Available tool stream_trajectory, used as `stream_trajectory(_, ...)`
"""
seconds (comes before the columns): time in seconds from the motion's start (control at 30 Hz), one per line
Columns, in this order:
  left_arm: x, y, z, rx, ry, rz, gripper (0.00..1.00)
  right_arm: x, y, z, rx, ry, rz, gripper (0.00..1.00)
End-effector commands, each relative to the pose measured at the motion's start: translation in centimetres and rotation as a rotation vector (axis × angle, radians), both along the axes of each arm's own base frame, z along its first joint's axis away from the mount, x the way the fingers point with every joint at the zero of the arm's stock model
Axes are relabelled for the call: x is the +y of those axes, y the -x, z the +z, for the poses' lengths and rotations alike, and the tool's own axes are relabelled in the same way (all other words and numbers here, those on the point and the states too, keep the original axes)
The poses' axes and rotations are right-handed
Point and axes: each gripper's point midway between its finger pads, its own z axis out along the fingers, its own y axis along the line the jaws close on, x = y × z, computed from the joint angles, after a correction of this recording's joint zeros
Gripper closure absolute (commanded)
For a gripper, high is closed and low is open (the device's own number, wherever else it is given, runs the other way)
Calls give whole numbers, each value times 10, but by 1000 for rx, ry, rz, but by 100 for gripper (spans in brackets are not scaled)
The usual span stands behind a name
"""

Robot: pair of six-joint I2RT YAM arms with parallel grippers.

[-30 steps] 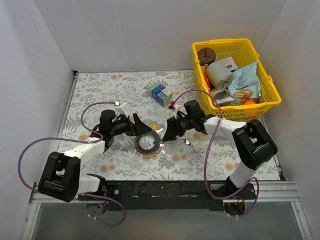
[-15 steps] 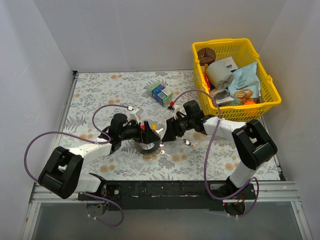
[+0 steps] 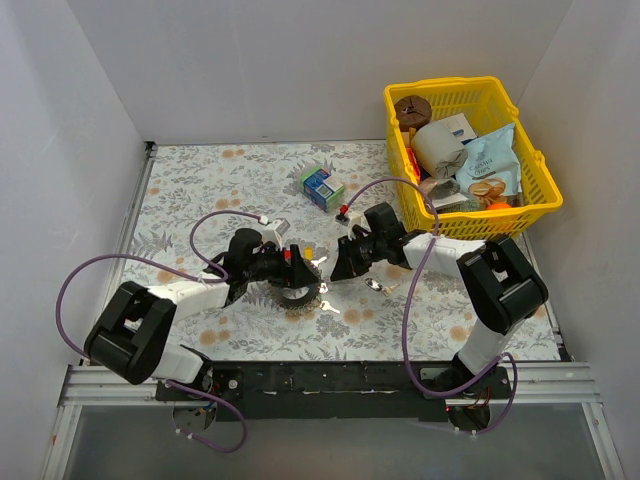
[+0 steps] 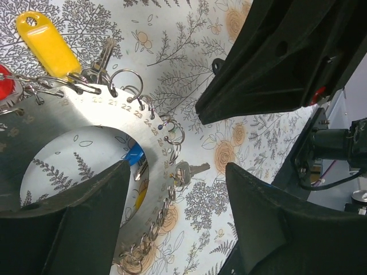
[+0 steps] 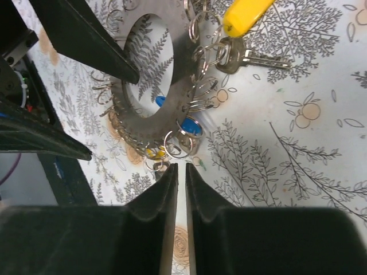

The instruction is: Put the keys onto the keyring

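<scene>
The keyring [image 3: 296,292] lies flat mid-table, a grey numbered band [image 4: 86,112] edged with small split rings. Keys hang on it: a yellow-tagged one [image 4: 48,43], a blue one [image 5: 190,126] and a silver one [image 4: 189,169]. My left gripper [image 4: 176,171] is open and straddles the band, one finger [image 4: 69,223] over the hole and the other [image 4: 275,217] outside the rim. My right gripper [image 5: 180,166] is shut to a thin slit, its tips just short of the split rings at the rim, with nothing seen between them.
Loose keys [image 3: 325,307] [image 3: 376,285] lie on the floral cloth near the ring. A blue-green carton [image 3: 322,186] stands behind. A yellow basket [image 3: 455,88] of goods sits at the back right. White walls close in on three sides.
The left gripper moved right onto the keyring and narrowed its jaws. The right gripper closed from open to nearly shut at the ring's right rim.
</scene>
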Motion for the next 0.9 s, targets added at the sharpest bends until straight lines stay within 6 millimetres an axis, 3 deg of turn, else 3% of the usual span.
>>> stream_trajectory(0.0, 2, -9, 5, -18, -21, 43, 35, 1, -7, -5, 24, 39, -50, 92)
stream_trajectory(0.13, 13, -18, 11, -41, -39, 144, 35, -1, -6, -16, 33, 75, -45, 99)
stream_trajectory(0.33, 31, -31, 40, -138, -8, 300, 32, 1, 9, -32, 63, 145, 0, 99)
stream_trajectory(0.57, 30, -26, 29, -104, -31, 275, 32, 15, 14, -25, 58, 117, 33, 99)
stream_trajectory(0.87, 30, -20, 19, -79, -37, 260, 31, 27, -4, -4, 0, 89, 15, 99)
